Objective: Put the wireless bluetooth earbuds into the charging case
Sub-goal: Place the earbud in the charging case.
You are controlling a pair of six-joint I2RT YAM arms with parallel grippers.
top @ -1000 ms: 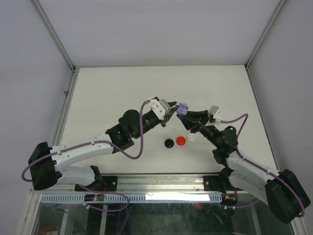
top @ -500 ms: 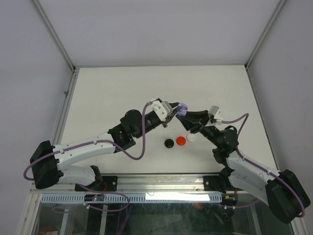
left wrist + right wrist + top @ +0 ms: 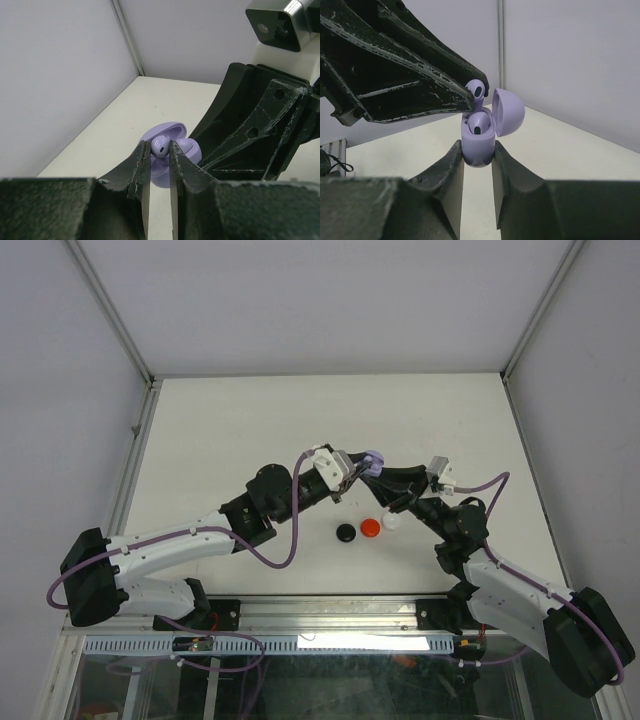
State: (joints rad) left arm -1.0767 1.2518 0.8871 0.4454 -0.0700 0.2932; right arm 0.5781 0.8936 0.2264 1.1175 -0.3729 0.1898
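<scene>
My right gripper [image 3: 478, 150] is shut on the lavender charging case [image 3: 479, 142] and holds it upright above the table, its lid [image 3: 509, 112] swung open. One lavender earbud [image 3: 479, 123] sits in the case's near socket. My left gripper [image 3: 160, 150] is shut on a second lavender earbud [image 3: 161, 145], which hangs just over the open case [image 3: 172, 155] at its far socket. Seen from the right wrist, that held earbud [image 3: 476, 90] shows at the tip of the left fingers [image 3: 445, 97]. From above, the two grippers meet at the case [image 3: 373, 462] near the table's middle.
On the white table [image 3: 220, 430], below the grippers, lie a black round case [image 3: 346, 532], a red one [image 3: 370, 528] and a white one [image 3: 391, 522] in a row. Grey frame posts [image 3: 110, 310] rise at the table's back corners.
The left gripper has moved a little right and down, bringing its earbud up against the open case. The right gripper and case have barely moved.
</scene>
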